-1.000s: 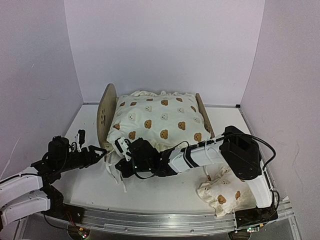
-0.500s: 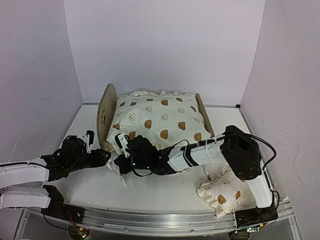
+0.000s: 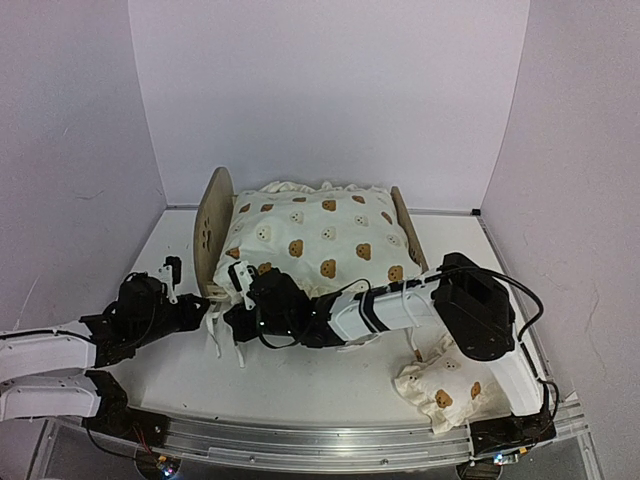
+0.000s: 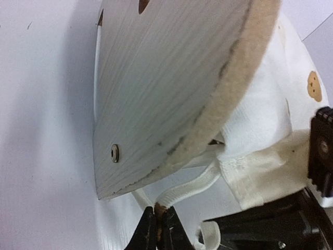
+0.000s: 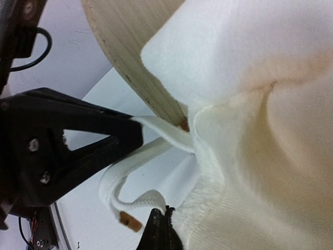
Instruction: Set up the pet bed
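Observation:
The pet bed stands at the back of the table, with its rounded wooden headboard [image 3: 212, 232] on the left and its low footboard [image 3: 409, 232] on the right. A cream bear-print cushion [image 3: 320, 240] covers its base. At the headboard's near corner, my left gripper [image 3: 207, 314] is shut on the brown-tipped end of a white cushion tie [image 4: 193, 186], just under the headboard [image 4: 166, 88]. My right gripper [image 3: 233, 318] reaches in from the right. It is shut on a second tie [image 5: 112, 183] at the cushion's [image 5: 260, 104] corner. The two grippers almost touch.
A small cream bear-print pillow [image 3: 445, 385] lies at the near right, beside the right arm's base. Loose white ties [image 3: 240, 352] trail on the table below the grippers. White walls close in the left, back and right sides.
My left gripper has stayed at the headboard's near corner and has shut on a tie end. The right gripper has shifted slightly back, still shut.

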You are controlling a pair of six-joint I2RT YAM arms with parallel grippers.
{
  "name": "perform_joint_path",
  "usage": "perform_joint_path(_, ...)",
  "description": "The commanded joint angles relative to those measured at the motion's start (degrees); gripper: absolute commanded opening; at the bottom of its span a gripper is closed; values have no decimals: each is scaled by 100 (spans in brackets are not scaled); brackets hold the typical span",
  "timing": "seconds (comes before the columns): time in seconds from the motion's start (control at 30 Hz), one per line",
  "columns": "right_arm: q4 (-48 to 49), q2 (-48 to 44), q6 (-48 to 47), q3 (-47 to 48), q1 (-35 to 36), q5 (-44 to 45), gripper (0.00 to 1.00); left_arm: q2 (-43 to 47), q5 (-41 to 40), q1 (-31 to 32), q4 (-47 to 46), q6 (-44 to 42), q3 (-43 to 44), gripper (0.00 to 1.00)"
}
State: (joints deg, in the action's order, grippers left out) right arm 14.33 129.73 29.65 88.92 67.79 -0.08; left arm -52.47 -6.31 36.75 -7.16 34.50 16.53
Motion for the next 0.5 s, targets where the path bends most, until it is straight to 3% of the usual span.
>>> perform_joint_path(0.0, 116, 368, 233, 658, -96, 224, 0, 496, 134, 5, -496, -34, -299, 6)
perform_joint_path(0.27, -96, 866, 363, 1353, -159, 527, 0, 1012, 599, 3, -549, -246, -553, 6)
perform_joint_path(0.47, 39, 991, 117, 1524, -167, 553, 0, 755, 901, 4, -588, -413, -540, 7)
